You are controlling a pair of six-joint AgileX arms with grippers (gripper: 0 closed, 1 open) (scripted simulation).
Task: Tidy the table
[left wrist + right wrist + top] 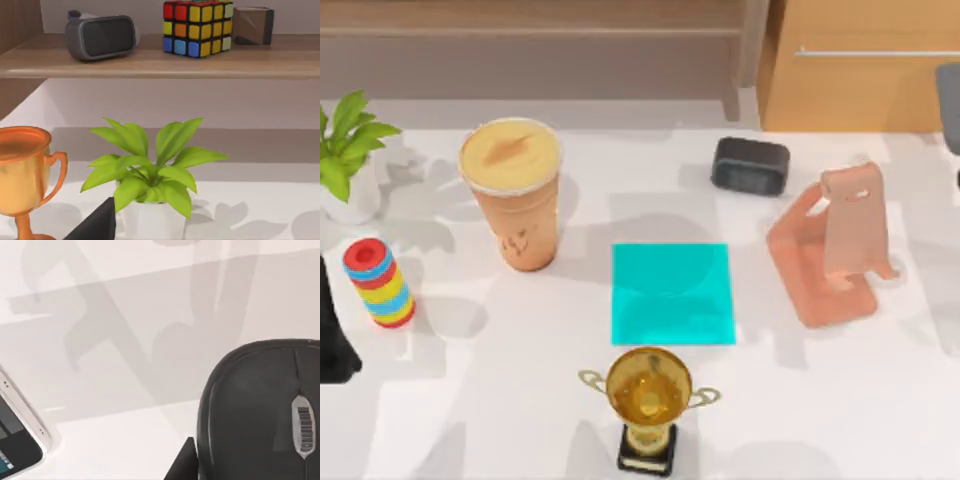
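Observation:
The white table holds a tan lidded cup, a stack of coloured rings, a gold trophy, a black box-shaped gadget and a pink phone stand. A cyan mat lies in the middle. My left arm is parked at the left edge, and one dark fingertip shows near the potted plant. At the right edge sits my right arm; its fingertip is close to a black mouse and a phone.
A potted plant stands at the back left. A wooden cabinet with a metal handle is at the back right. A shelf behind the table carries a headset, a colour cube and a brown box.

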